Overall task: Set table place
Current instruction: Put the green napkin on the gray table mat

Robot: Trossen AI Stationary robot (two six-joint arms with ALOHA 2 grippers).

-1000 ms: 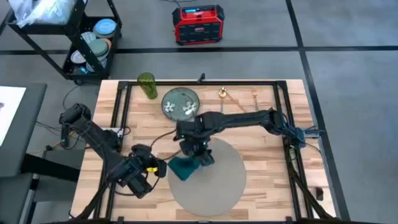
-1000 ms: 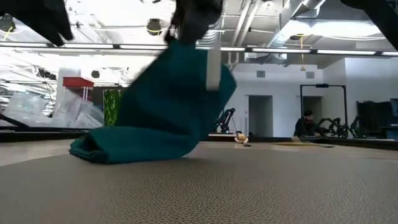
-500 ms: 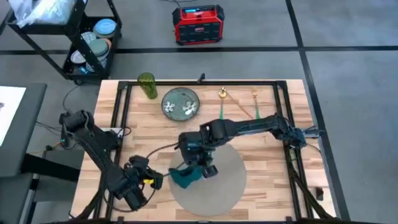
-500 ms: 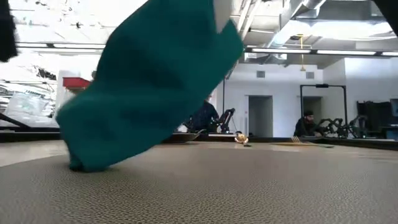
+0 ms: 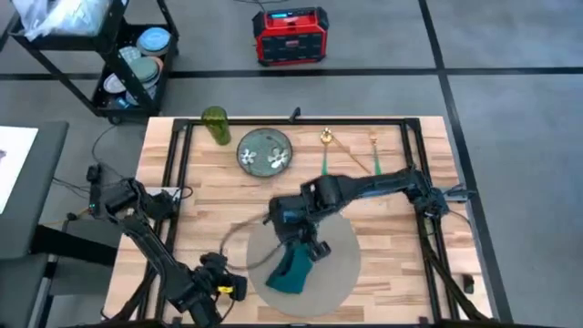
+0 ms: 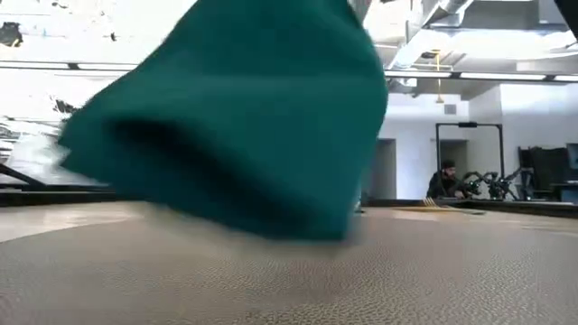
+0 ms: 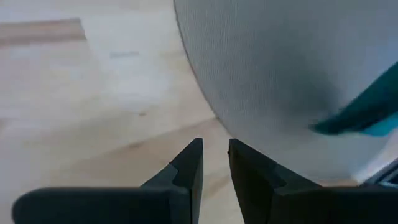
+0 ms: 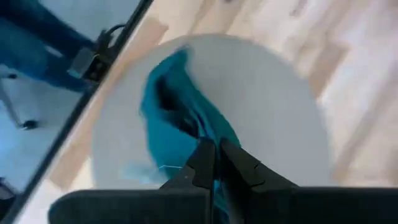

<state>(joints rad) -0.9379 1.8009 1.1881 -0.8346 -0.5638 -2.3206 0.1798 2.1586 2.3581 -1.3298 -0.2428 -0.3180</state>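
Note:
A teal cloth hangs over the round grey-beige placemat, toward its near left part, with my right gripper shut on it. In the low view the cloth fills the left half, above the mat's woven surface. My left gripper hovers over the wood near the table's front edge, left of the placemat. Its fingers stand a narrow gap apart with nothing between them. My right gripper pinches the cloth's upper end between its two fingers, coming from above and pointing down. The cloth is bunched in several folds and hangs below the fingers. Whether its lower end touches the placemat I cannot tell.
At the table's far side stand a green patterned plate, a green glass and gold cutlery. A black rail frame runs around the tabletop. A shelf cart and a red box stand on the floor beyond.
My right gripper has carried the teal cloth toward the table's near edge, across the placemat from its far left part. The cloth's lower end lay on the mat before and now trails under the fingers. My left gripper has drawn back toward the near edge.

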